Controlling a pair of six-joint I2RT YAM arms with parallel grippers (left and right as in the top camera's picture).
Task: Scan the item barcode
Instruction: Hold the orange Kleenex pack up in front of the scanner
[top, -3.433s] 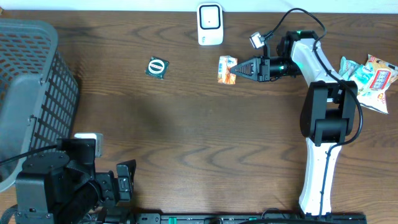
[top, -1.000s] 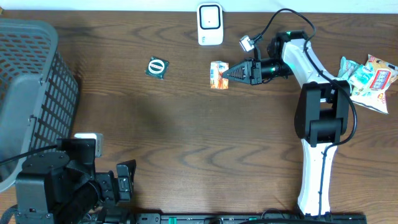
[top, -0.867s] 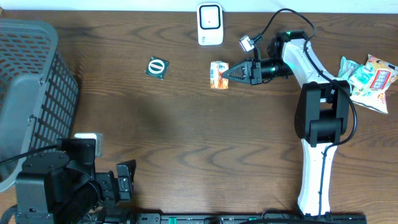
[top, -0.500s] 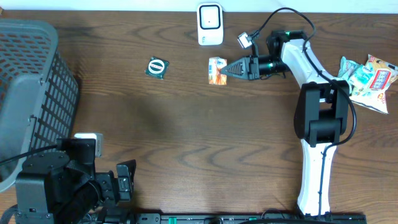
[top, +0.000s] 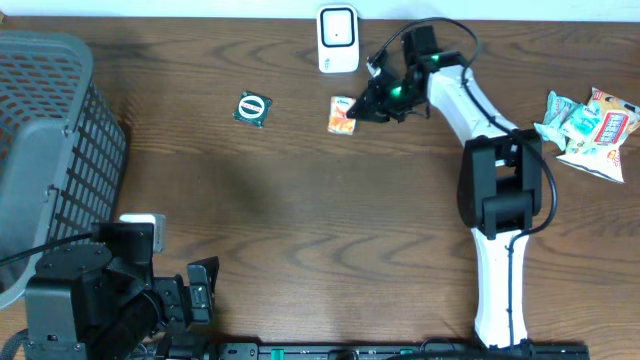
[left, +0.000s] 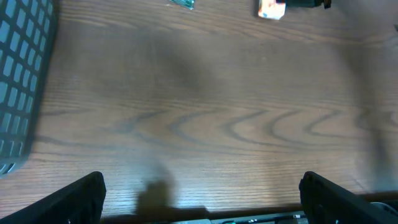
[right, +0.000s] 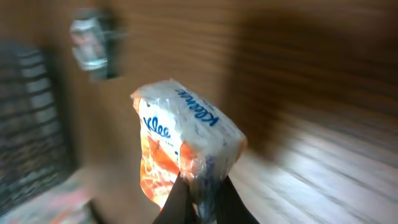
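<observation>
Far left of the wooden counter (top: 300, 230): grey mesh basket (top: 50, 150), contents not discernible from above; only its wall visible at the edge of the left wrist view.

Back centre: white scanner (top: 338, 38), upright near the rear edge. Just in front of it and slightly to the right: tissue pack (top: 342, 115), pinched at one crimped end by the right fingers (right: 176, 208), these closed tight on the wrapper. Contact with the counter not determinable.

On the pack, in the right wrist view: white film with blue lettering "Klee…", the rest of the word curving out of sight, above an orange printed panel. No barcode legible.

Left of the pack, well apart: small square green item (top: 253, 108) with a pale ring mark, unreadable. Far right: heap of snack packets (top: 585, 125), printing too small to read.

Near front left: left fingers (left: 74, 199), spread fully apart, holding nothing, far from the pack.
</observation>
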